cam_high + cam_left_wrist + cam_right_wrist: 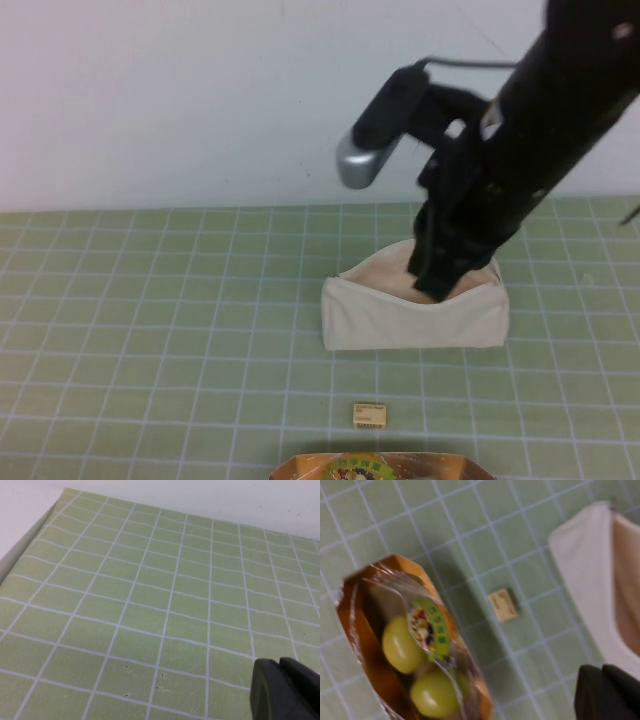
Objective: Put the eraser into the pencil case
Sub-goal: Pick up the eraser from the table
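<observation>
The eraser (369, 416), a tiny tan block with a pale label, lies on the green grid mat in front of the pencil case (400, 318), a cream fabric pouch with its peach lining showing at the open top. My right gripper (437, 285) hangs over the pouch's open mouth, shut and empty. In the right wrist view the eraser (503, 605) lies apart from the pouch (585, 570), and the right gripper (601, 670) is beside the pouch's edge. My left gripper (280, 662) is shut and empty over bare mat, out of the high view.
An orange box with green round fruits under clear wrap lies at the table's front edge, just in front of the eraser; it also shows in the right wrist view (415, 650). A white wall runs behind the mat.
</observation>
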